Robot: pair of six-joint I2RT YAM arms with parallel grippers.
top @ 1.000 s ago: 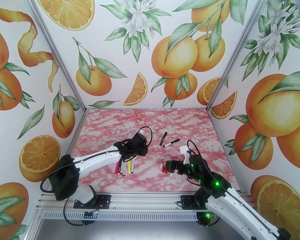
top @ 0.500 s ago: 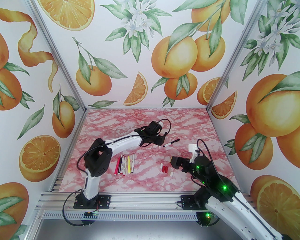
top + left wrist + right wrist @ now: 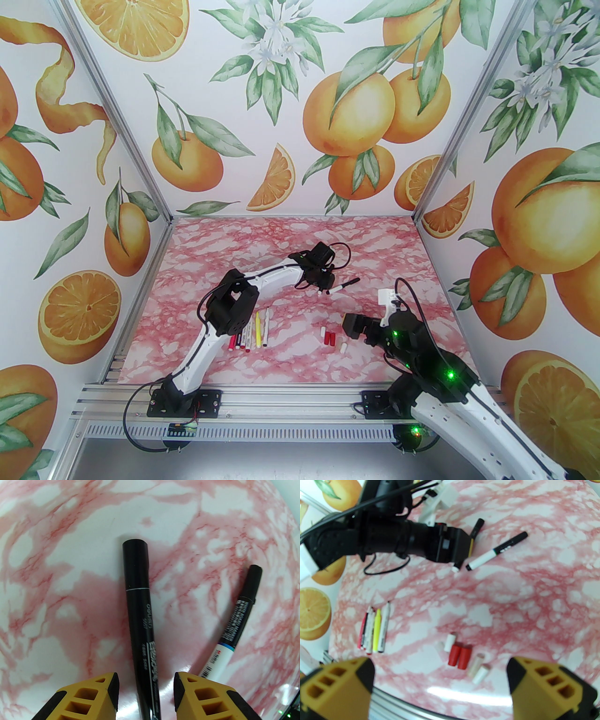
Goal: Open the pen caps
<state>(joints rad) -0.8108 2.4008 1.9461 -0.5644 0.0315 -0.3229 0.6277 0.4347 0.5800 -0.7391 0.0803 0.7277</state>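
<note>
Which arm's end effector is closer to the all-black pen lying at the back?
Left. The left end effector is over the black pen, straddling its barrel without touching. The right end effector hangs open by the loose caps, nearer the front.

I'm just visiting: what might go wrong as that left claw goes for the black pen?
1. The left gripper straddles the black pen, and the white-and-black pen lies close beside one finger; lowering might nudge it.
2. The fingers sit far from the black cap, so the pen might tilt when lifted.
3. The loose caps near the open right gripper look round and could roll if bumped.
</note>
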